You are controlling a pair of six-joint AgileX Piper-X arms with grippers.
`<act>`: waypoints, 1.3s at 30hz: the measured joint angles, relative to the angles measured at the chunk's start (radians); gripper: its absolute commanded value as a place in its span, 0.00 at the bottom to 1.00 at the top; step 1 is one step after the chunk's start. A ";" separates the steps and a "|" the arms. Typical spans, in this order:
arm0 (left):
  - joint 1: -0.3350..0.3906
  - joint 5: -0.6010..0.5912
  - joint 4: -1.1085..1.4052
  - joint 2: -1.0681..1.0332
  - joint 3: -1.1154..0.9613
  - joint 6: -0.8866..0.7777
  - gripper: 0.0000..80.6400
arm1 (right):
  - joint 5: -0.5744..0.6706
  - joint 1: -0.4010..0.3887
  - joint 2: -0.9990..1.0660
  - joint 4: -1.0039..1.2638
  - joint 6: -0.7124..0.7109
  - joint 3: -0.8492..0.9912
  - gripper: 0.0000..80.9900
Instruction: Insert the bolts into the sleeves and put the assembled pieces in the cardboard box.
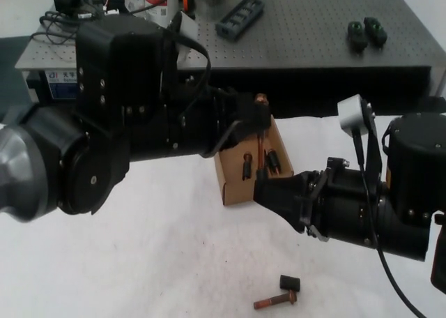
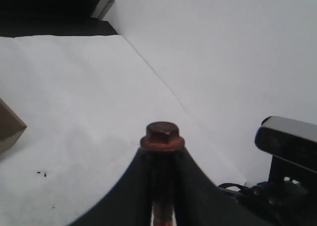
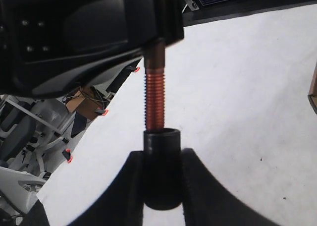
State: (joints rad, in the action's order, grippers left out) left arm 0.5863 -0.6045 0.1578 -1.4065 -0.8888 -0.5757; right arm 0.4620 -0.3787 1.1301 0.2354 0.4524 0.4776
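Note:
My left gripper [image 1: 256, 117] is shut on a copper bolt [image 1: 260, 133] and holds it upright, head up, over the cardboard box [image 1: 224, 175]. In the left wrist view the bolt's hex head [image 2: 162, 135] stands just past the left gripper [image 2: 162, 157]. Right under it, my right gripper [image 3: 162, 159] is shut on a black sleeve [image 3: 162, 176]. The bolt's threaded end [image 3: 154, 99] reaches down into the sleeve's open top. Assembled pieces [image 1: 272, 161] lie inside the box. A loose bolt [image 1: 275, 302] and a loose sleeve [image 1: 290, 283] lie on the white cloth near the front.
Behind the cloth is a dark perforated bench with a black tray [image 1: 239, 17] and two black-and-green parts [image 1: 366, 32]. A corner of the box [image 2: 7, 129] appears in the left wrist view. White cloth [image 1: 160, 248] lies bare at the front left.

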 measured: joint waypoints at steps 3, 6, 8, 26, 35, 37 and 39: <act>-0.002 0.000 0.009 0.002 0.000 -0.006 0.01 | -0.011 -0.001 0.000 0.023 0.006 0.000 0.06; -0.004 0.002 0.014 0.005 0.000 -0.021 0.01 | -0.028 -0.001 0.003 0.061 0.027 -0.007 0.06; -0.006 0.002 0.023 0.005 -0.002 -0.028 0.01 | -0.043 -0.007 0.003 0.088 0.036 -0.008 0.06; -0.006 0.002 0.088 0.006 -0.002 -0.096 0.01 | -0.058 -0.008 0.006 0.173 0.041 -0.008 0.06; 0.000 0.028 0.077 0.006 -0.003 -0.107 0.01 | -0.113 -0.008 0.006 0.224 0.041 -0.008 0.06; 0.000 0.028 0.077 0.006 -0.003 -0.107 0.01 | -0.117 -0.008 0.006 0.225 0.041 -0.008 0.06; 0.000 0.012 0.077 0.006 -0.003 -0.110 0.01 | -0.121 -0.008 0.006 0.229 0.041 -0.008 0.06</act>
State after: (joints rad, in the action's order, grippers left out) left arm 0.5858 -0.5922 0.2353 -1.4004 -0.8922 -0.6852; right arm 0.3408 -0.3867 1.1359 0.4642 0.4934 0.4694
